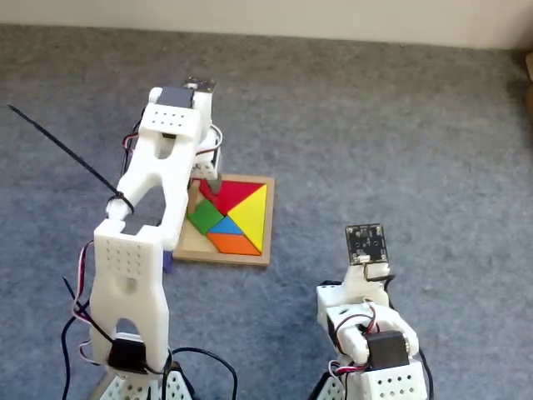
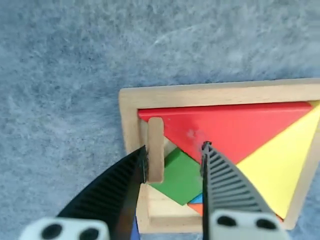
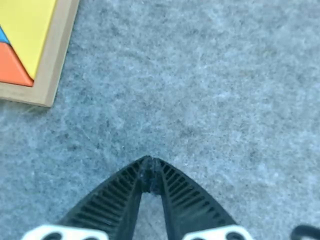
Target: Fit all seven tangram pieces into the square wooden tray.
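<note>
Wood-coloured tangram piece [image 2: 155, 150] is standing on edge against one finger of the half-open left gripper [image 2: 174, 149], over the tray [image 2: 200, 94]'s bare corner; tipping it flat slowly is advisable.

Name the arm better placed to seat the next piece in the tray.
Left. The left pincer hangs open over the tray, with a wood-coloured piece on edge inside it. The right pincer is shut over carpet, off the tray.
</note>
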Tool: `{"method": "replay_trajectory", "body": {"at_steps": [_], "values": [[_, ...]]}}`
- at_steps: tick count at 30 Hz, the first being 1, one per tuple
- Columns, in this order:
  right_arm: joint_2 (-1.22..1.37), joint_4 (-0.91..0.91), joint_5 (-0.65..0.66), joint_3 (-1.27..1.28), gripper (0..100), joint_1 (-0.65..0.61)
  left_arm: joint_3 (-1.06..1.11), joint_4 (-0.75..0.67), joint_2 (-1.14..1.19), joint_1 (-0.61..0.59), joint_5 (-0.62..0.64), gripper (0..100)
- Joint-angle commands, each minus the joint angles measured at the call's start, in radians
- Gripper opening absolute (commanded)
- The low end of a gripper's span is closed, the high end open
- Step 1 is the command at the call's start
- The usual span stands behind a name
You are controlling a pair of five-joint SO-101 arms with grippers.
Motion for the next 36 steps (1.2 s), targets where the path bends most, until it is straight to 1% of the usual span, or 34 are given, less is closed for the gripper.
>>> {"method": "replay_trajectory", "body": {"at_steps": [1,10,16,18,30,33,36], "values": [[-0.015,-0.002,-0.009,0.153,1.6,0.012,-0.015,-0.006,-0.082,0.044,-0.005,19],[-0.015,-0.002,-0.009,0.153,1.6,0.012,-0.015,-0.005,-0.084,0.047,-0.003,19],[-0.015,-0.002,-0.009,0.153,1.6,0.012,-0.082,0.100,-0.084,0.076,-0.003,19],[-0.015,-0.002,-0.009,0.153,1.6,0.012,-0.084,0.112,-0.084,0.093,-0.003,19],[-0.015,-0.002,-0.009,0.153,1.6,0.012,-0.050,0.112,-0.082,0.128,0.000,18],[-0.015,-0.002,-0.009,0.153,1.6,0.012,-0.050,0.109,-0.077,0.128,0.038,18],[-0.015,-0.002,-0.009,0.153,1.6,0.012,-0.048,0.106,-0.073,0.130,0.044,18]]}}
